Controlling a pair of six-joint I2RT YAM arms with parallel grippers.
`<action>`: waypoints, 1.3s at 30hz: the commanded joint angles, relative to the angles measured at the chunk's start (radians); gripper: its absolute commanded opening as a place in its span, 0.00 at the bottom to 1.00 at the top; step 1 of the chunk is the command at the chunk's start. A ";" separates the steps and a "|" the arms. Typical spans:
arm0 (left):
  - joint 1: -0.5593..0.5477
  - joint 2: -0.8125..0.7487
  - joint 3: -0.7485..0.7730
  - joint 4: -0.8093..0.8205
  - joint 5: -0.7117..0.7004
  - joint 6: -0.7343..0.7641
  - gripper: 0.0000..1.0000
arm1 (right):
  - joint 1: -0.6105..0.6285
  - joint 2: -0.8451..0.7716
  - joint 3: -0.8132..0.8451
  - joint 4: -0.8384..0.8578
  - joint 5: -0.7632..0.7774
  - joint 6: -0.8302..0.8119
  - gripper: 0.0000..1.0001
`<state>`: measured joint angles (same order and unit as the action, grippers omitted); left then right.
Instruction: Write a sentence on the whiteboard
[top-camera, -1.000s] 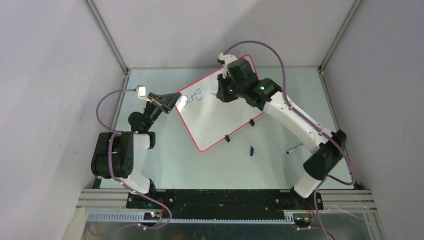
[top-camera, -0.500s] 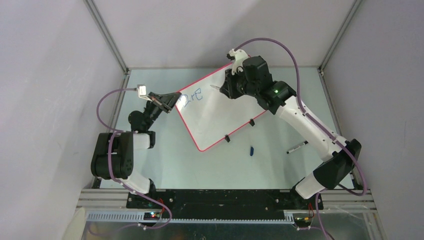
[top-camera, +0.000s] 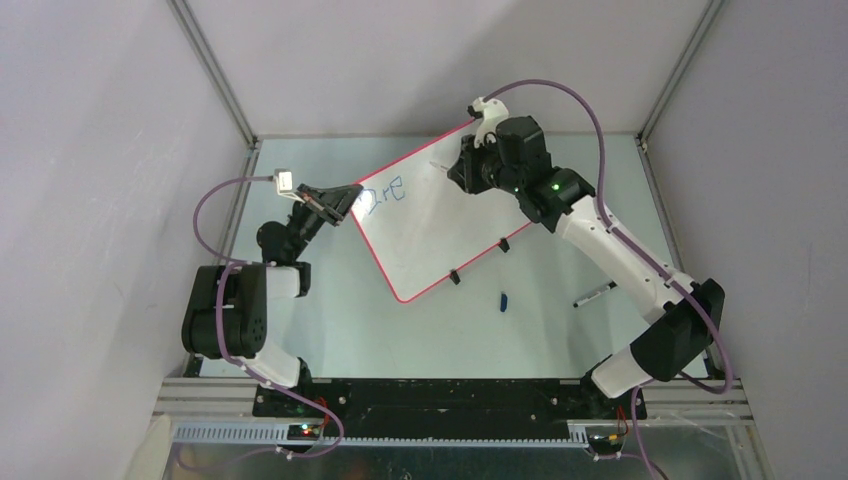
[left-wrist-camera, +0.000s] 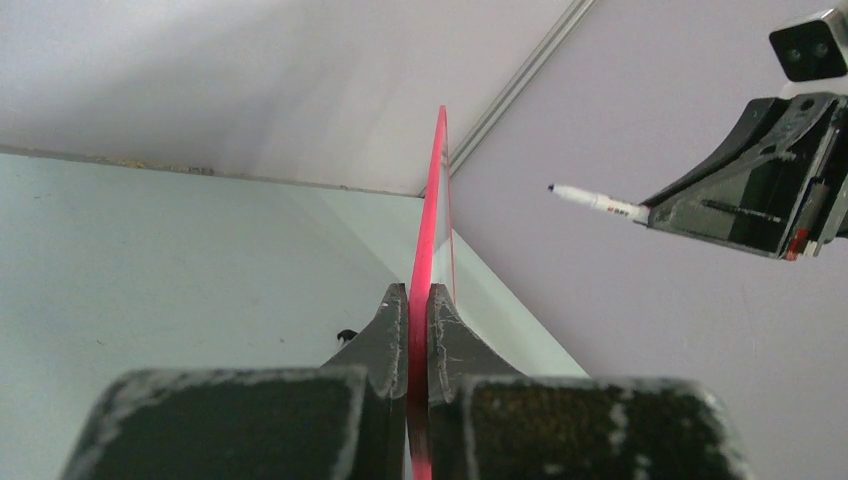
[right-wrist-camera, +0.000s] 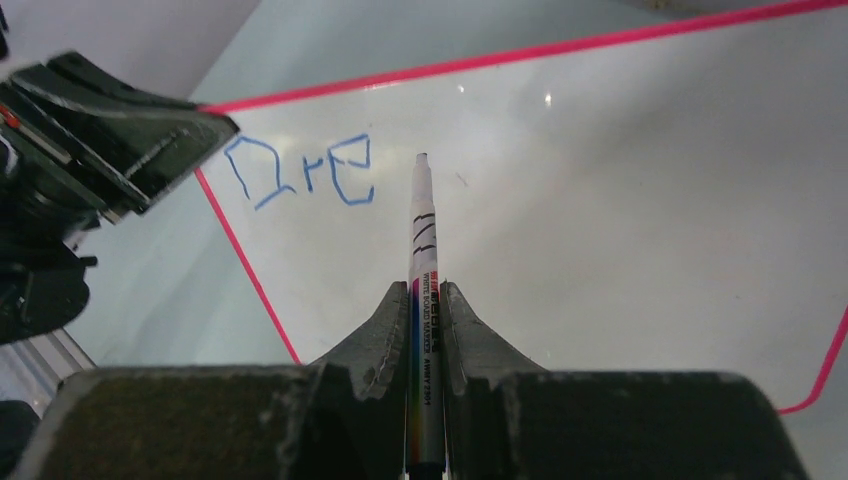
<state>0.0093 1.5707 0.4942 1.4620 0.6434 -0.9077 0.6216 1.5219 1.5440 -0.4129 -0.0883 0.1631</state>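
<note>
Clamping whiteboard (top-camera: 430, 230) edge: left jaws; right jaws clamped on marker (right-wrist-camera: 421, 250), tip apart from whiteboard, near blue lettering (right-wrist-camera: 300, 175).

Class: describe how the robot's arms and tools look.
The left arm and right arm have white tubular links and bulky black joints, each trailed by a purple cable. Green lights glow on the right arm. The left tool and right tool have dark grey, scuffed, tapering fingers.
</note>
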 joint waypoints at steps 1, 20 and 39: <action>-0.022 0.013 0.008 0.009 0.079 0.102 0.02 | -0.009 -0.040 0.021 0.121 -0.016 0.031 0.00; -0.031 0.041 0.019 0.022 0.067 0.095 0.02 | -0.042 -0.106 0.023 0.036 -0.120 -0.065 0.00; -0.030 0.027 -0.009 0.062 0.050 0.089 0.02 | 0.009 -0.017 0.091 -0.038 -0.078 -0.060 0.00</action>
<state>-0.0025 1.6161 0.5106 1.4994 0.6319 -0.9310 0.6167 1.5051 1.5673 -0.4179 -0.1837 0.1066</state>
